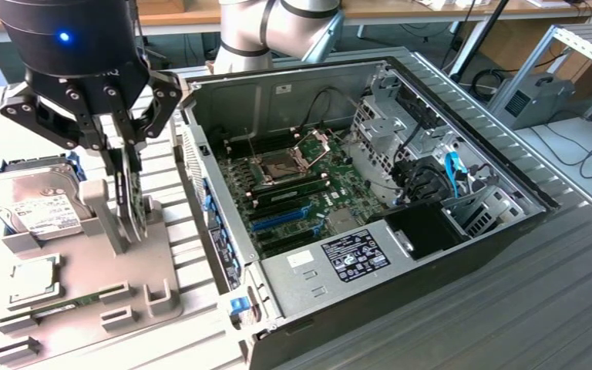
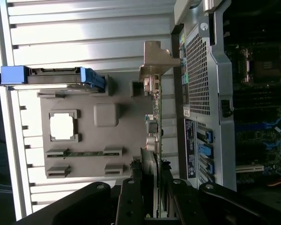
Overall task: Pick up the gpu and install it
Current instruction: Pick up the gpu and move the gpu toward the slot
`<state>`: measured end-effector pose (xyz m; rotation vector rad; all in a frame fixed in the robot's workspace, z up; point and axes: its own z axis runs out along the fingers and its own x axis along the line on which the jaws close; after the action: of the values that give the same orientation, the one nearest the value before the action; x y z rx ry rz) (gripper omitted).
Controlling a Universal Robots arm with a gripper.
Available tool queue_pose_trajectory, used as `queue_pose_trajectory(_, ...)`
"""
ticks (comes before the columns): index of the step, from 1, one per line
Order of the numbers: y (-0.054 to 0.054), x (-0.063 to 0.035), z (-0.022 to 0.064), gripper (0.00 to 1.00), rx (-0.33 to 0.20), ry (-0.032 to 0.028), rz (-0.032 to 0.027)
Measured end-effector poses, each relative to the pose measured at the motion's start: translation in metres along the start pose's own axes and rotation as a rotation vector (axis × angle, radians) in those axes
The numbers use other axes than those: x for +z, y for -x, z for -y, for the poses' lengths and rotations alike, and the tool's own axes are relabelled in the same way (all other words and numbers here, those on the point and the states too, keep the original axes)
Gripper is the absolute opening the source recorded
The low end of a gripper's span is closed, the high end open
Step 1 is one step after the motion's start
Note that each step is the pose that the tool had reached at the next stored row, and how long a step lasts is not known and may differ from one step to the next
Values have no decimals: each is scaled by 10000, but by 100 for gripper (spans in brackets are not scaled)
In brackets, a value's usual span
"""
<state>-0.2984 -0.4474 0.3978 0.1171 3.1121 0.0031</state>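
Nearest you, the moulded grey plastic fixture tray (image 1: pixel 157 266) holds a narrow green RAM stick (image 1: pixel 68 305), a square silver processor (image 1: pixel 31 279) and a silver hard drive with a white label (image 1: pixel 34 204). The thin flat black gpu (image 1: pixel 129 204) stands on edge in the tray. Its long axis lies alongside the perforated wall of the case, silver bracket end away from the fingers. The black gripper (image 1: pixel 126 154), half closed, clamps the card's faces. Beyond, the open black metal computer case (image 1: pixel 461 254) contains a green motherboard (image 1: pixel 307 193).

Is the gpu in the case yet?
Out. The gpu stands on edge at the grey holder, beside the open case, between the gripper's fingers.
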Motion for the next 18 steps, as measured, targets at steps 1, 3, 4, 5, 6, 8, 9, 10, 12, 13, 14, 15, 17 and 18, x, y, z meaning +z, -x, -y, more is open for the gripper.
queue_pose_trajectory(1,0,-5,0,26,0,-1,0)
queue_pose_trajectory(3,1,-17,0,26,0,-4,0)
queue_pose_trajectory(4,0,-20,0,26,0,-4,1)
queue_pose_trajectory(5,1,-26,0,26,0,-6,1)
queue_pose_trajectory(6,1,-31,0,26,0,-8,0)
queue_pose_trajectory(8,1,-42,0,26,0,-9,1)
queue_pose_trajectory(9,1,-49,0,26,0,-9,1)
queue_pose_trajectory(10,1,-55,0,26,0,-9,1)
queue_pose_trajectory(12,2,-69,0,26,0,-11,0)
queue_pose_trajectory(13,2,-77,0,26,0,-11,0)
queue_pose_trajectory(14,2,-84,0,26,0,-11,1)
queue_pose_trajectory(15,2,-90,0,26,0,-11,2)
queue_pose_trajectory(17,3,-107,0,26,-1,-12,1)
queue_pose_trajectory(18,3,-114,-1,26,0,-12,1)
